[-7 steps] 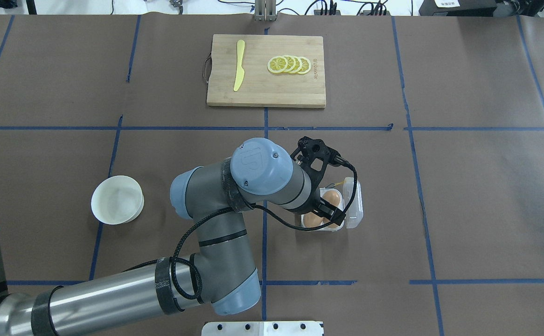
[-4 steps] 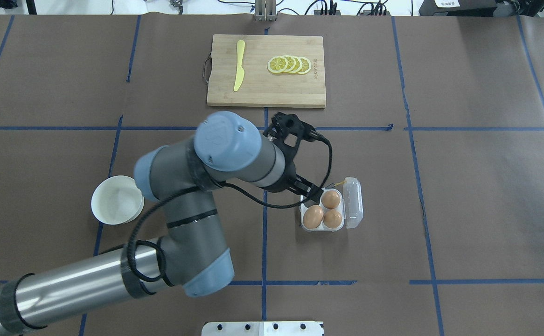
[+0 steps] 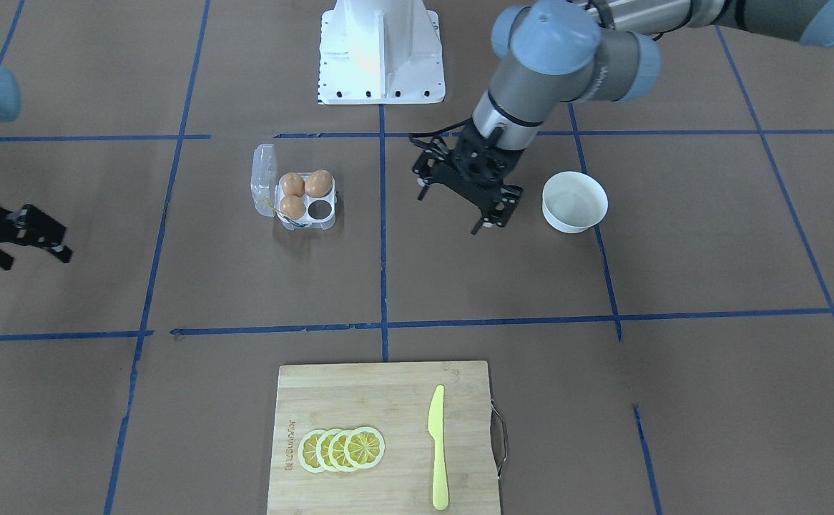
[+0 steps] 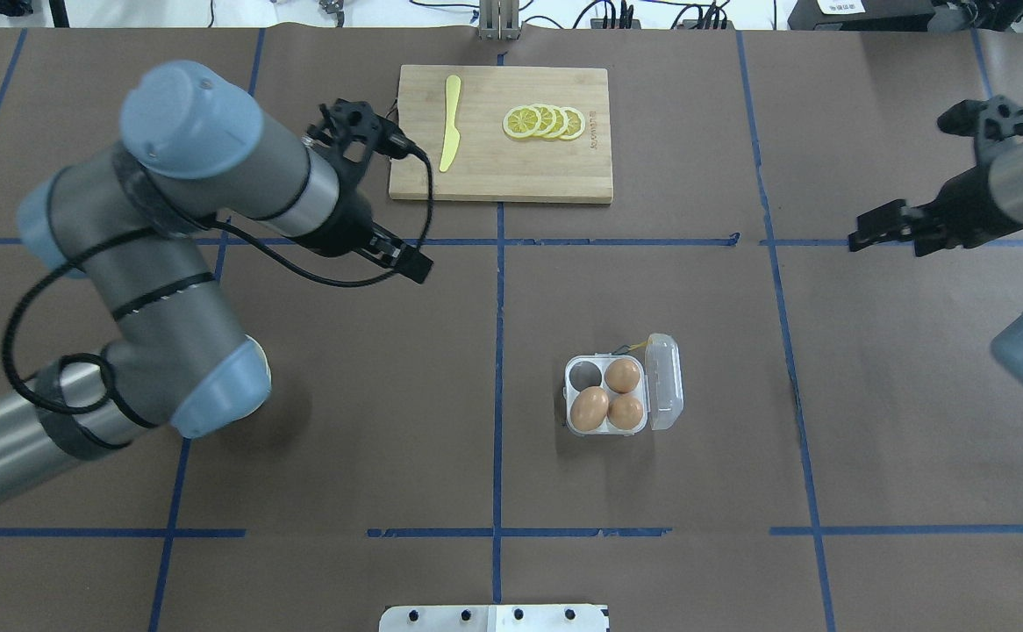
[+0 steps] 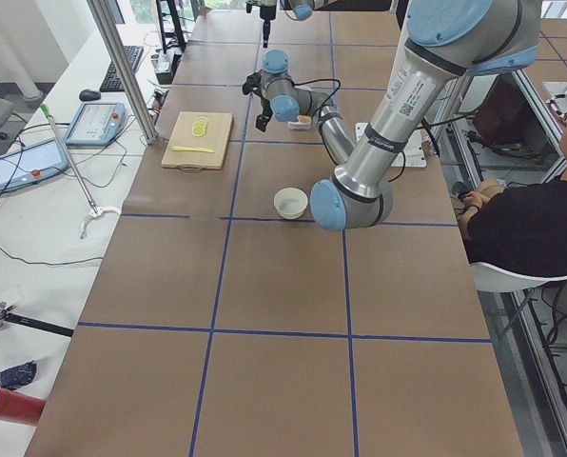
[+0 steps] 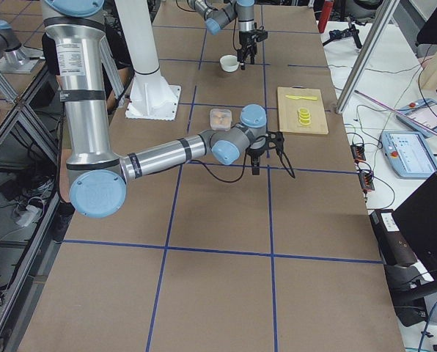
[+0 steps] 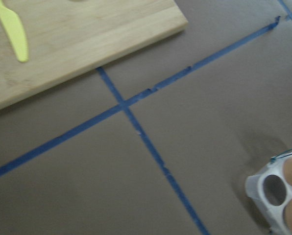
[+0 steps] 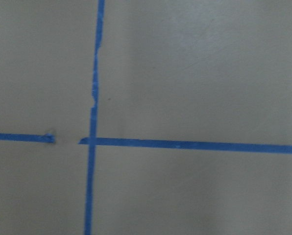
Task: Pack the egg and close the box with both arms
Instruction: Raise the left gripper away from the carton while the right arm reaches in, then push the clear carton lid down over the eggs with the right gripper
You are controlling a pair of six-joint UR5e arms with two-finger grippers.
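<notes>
The clear box (image 4: 605,391) sits right of centre, its lid (image 4: 665,382) hinged open on the right side. Three orange-brown eggs fill three cells (image 4: 623,376) (image 4: 590,407) (image 4: 625,412); the far-left cell (image 4: 583,375) is empty. The box also shows in the front view (image 3: 321,222) and at the left wrist view's lower right corner (image 7: 263,188). My left gripper (image 4: 406,261) is open and empty, well left of and beyond the box. My right gripper (image 4: 884,235) is open and empty, far to the box's right.
A wooden cutting board (image 4: 501,167) at the far middle holds a yellow knife (image 4: 450,123) and lemon slices (image 4: 545,121). A white bowl (image 3: 574,202) stands beside my left gripper (image 3: 463,211); in the overhead view my left elbow hides it. The white pedestal (image 3: 381,50) is at the near edge.
My left arm has drawn back from the box, left and away, uncovering three eggs. My right arm has come in from the right edge. The left elbow now covers the bowl.
</notes>
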